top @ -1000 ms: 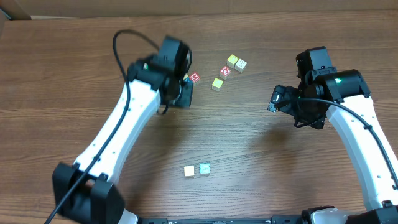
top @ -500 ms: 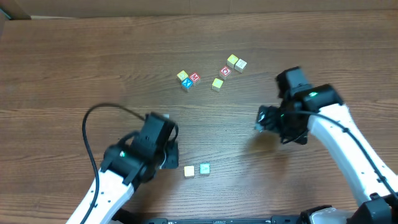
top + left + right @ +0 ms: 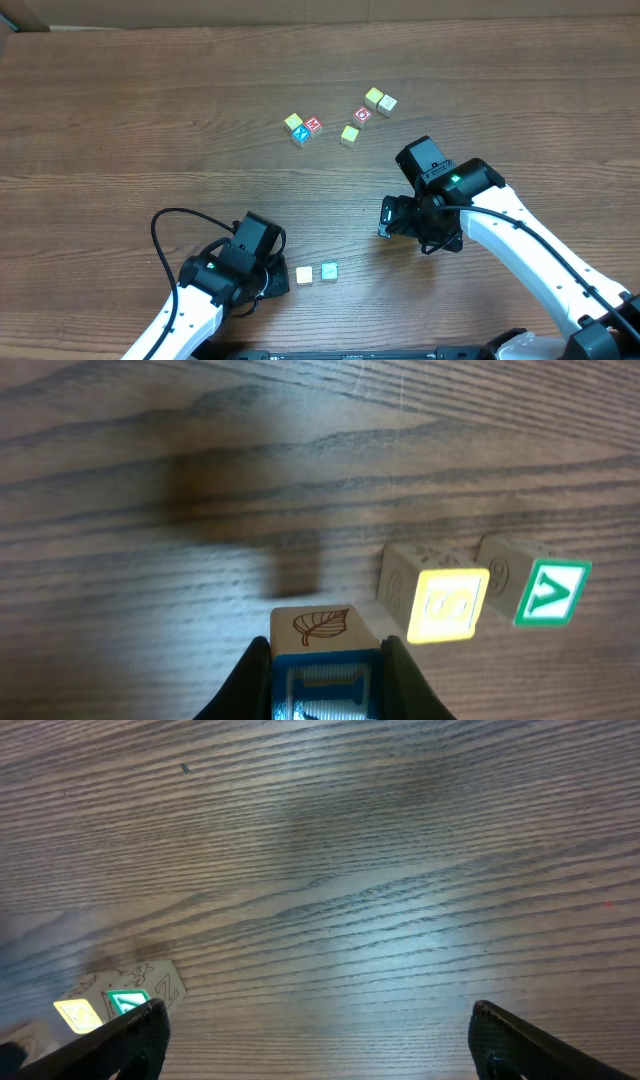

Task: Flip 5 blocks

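My left gripper (image 3: 325,665) is shut on a block (image 3: 314,627) with a blue letter face and a leaf drawn on its wooden side, held just above the table. Right of it sit a yellow-faced block (image 3: 446,604) and a green-faced block (image 3: 551,591), side by side. From above, the left gripper (image 3: 272,280) is at the front, just left of that cream block (image 3: 304,274) and teal block (image 3: 329,271). My right gripper (image 3: 384,218) stands open right of the pair, with nothing between its fingers (image 3: 150,1025). The same two blocks (image 3: 125,1002) show at its lower left.
Several more blocks lie at the back centre: a yellow, blue and red trio (image 3: 301,127), a yellow-green one (image 3: 349,134), a red one (image 3: 362,114) and two pale ones (image 3: 380,100). The left arm's black cable (image 3: 165,225) loops over the table.
The left arm has swung from the back cluster to the front, stopping left of the cream and teal pair. The right arm has moved left and nearer the front, jaws still open.
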Action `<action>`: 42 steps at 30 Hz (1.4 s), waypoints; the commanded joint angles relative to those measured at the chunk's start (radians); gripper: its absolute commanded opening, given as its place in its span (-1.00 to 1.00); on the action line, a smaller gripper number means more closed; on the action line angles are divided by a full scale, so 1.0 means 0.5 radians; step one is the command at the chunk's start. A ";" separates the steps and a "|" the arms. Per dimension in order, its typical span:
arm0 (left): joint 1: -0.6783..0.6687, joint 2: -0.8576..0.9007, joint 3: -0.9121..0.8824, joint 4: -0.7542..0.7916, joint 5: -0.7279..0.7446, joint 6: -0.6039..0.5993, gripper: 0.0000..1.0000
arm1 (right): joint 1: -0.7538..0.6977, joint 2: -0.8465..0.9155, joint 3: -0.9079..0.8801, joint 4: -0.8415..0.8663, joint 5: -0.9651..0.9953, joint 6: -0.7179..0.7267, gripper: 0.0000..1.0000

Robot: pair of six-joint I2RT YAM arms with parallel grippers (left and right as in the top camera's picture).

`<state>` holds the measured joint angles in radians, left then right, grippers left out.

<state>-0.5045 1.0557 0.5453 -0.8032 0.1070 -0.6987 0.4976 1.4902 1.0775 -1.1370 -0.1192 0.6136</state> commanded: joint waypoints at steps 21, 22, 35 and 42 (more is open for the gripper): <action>0.000 0.533 -0.081 0.369 0.081 -0.175 -0.85 | 0.009 -0.037 -0.021 0.022 0.011 0.022 0.93; 0.000 0.543 -0.081 0.375 0.079 -0.175 -0.85 | 0.009 -0.037 -0.021 0.022 0.011 0.022 0.93; 0.000 0.543 -0.076 0.359 0.086 -0.184 0.11 | 0.009 -0.037 -0.021 0.027 0.011 0.016 0.93; 0.000 0.543 -0.023 0.364 0.063 -0.198 0.21 | 0.009 -0.037 -0.021 0.029 0.011 0.015 0.93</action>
<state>-0.5045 1.3094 0.5365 -0.6102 0.1764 -0.7868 0.4980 1.4902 1.0760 -1.1252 -0.1192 0.6212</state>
